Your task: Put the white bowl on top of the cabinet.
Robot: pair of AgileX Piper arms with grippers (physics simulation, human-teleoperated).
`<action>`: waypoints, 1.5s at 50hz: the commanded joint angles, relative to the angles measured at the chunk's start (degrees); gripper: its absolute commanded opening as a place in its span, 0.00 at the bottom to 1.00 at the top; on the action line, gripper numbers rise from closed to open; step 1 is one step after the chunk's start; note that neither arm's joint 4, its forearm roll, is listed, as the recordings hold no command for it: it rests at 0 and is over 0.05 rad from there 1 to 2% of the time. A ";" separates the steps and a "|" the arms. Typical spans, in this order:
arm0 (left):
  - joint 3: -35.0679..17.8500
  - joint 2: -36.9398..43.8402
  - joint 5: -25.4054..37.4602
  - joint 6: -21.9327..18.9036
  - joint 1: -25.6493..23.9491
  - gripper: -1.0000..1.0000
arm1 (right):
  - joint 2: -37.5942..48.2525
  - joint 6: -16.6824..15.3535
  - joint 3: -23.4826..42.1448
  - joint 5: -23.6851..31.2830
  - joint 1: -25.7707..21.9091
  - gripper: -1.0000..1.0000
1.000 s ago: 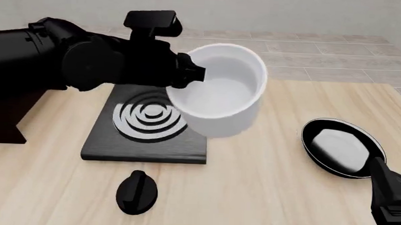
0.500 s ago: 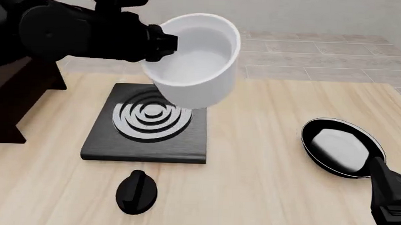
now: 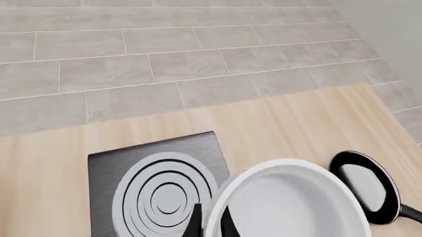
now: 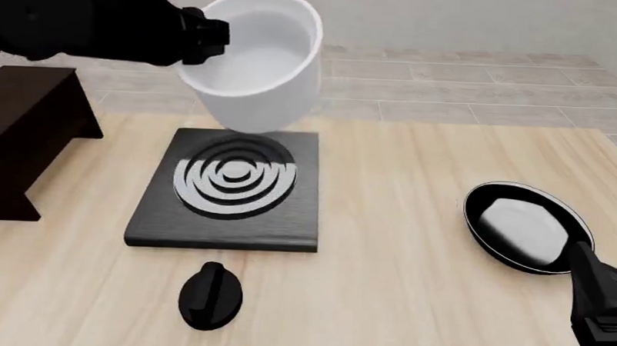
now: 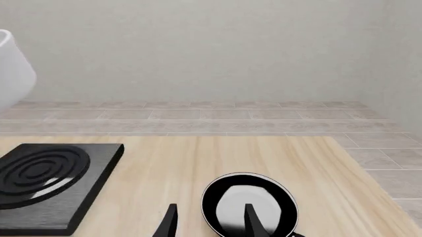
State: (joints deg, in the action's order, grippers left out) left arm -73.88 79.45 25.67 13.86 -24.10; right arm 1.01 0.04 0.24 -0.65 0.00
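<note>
The white bowl hangs in the air above the far edge of the stove plate, tilted a little. My left gripper is shut on its rim on the left side. In the left wrist view the two fingers pinch the bowl wall, one inside and one outside, at the left gripper. The dark cabinet stands at the left edge of the table, left of and lower than the bowl. My right gripper rests low at the right front, open, with nothing between its fingers. The bowl's side shows at the right wrist view's edge.
A black stove plate with grey rings lies under the bowl. A black knob lies in front of it. The frying pan with a whitish inside sits at the right, just ahead of the right gripper.
The left arm has carried the bowl upward and to the left, toward the cabinet side. The right arm has not moved.
</note>
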 commanded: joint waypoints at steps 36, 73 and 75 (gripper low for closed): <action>-8.35 -1.50 4.80 -3.18 17.37 0.00 | 0.01 0.00 0.00 0.00 0.00 1.00; -3.02 -4.06 2.74 -2.61 26.86 0.00 | 0.01 0.00 0.00 0.00 0.00 1.00; -3.20 -4.17 2.91 -2.76 27.33 0.00 | 0.00 0.00 0.00 0.00 0.00 1.00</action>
State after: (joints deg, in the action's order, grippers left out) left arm -76.93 76.32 28.77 11.50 0.96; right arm 1.01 0.04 0.24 -0.65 0.00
